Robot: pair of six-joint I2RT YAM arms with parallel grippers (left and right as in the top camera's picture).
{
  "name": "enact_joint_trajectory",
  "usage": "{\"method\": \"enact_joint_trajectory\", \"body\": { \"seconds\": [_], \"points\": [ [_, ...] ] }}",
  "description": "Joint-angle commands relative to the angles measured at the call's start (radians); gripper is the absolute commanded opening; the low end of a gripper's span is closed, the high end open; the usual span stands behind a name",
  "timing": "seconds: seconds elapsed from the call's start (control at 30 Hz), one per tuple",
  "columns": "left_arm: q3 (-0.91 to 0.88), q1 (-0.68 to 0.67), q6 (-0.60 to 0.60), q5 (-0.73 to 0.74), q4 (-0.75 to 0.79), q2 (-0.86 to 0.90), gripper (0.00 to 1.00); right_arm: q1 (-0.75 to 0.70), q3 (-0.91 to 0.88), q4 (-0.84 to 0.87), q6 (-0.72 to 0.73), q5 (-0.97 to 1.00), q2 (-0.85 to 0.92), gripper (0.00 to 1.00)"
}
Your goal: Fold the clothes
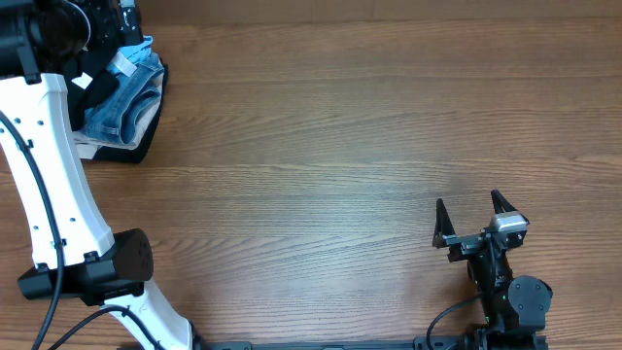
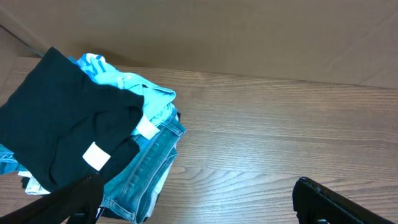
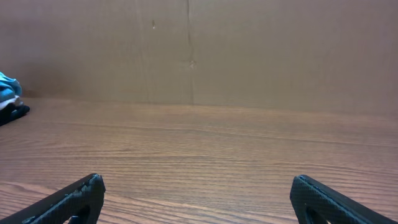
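Note:
A pile of clothes point(image 1: 124, 102) lies at the table's far left corner: blue jeans point(image 2: 146, 171), a light blue garment point(image 2: 134, 87) and a black garment point(image 2: 56, 124) with white labels on top. My left gripper point(image 2: 199, 202) is open above the pile's right edge, one finger over the jeans, the other over bare wood. In the overhead view it is mostly hidden by the arm. My right gripper point(image 1: 471, 219) is open and empty near the table's front right, far from the pile. The pile shows small at the far left of the right wrist view point(image 3: 9, 96).
The wooden table point(image 1: 340, 146) stretches between the pile and the right arm. A brown cardboard wall point(image 3: 199, 50) stands behind the table. The white left arm point(image 1: 49, 175) runs along the left edge.

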Motion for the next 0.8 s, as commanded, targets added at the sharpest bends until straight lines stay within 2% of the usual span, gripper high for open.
{"method": "enact_joint_trajectory", "body": {
  "seconds": [0.0,0.13,0.2,0.3,0.43,0.53,0.67,0.77],
  "points": [
    [0.008,-0.004,-0.002,0.007,0.000,-0.009,1.00,0.003,-0.010,0.006,0.003,0.006,-0.012,1.00],
    [0.008,-0.004,-0.002,0.008,-0.014,-0.009,1.00,0.003,-0.010,0.006,0.003,0.006,-0.012,1.00],
    [0.007,-0.008,-0.002,0.080,-0.016,-0.027,1.00,0.004,-0.010,0.006,0.003,0.006,-0.012,1.00],
    [-0.067,-0.037,-0.002,0.226,0.138,-0.111,1.00,0.003,-0.010,0.006,0.003,0.006,-0.012,1.00],
    [-0.402,-0.117,-0.011,0.206,0.478,-0.315,1.00,0.003,-0.010,0.006,0.003,0.006,-0.012,1.00],
    [-0.651,-0.167,-0.067,0.123,0.669,-0.460,1.00,0.003,-0.010,0.006,0.003,0.006,-0.012,1.00],
    [-0.940,-0.229,-0.207,-0.054,0.808,-0.632,1.00,0.003,-0.010,0.005,0.003,0.006,-0.012,1.00],
    [-1.146,-0.250,-0.232,-0.082,0.940,-0.747,1.00,0.003,-0.010,0.005,0.003,0.006,-0.012,1.00]
  ]
}}
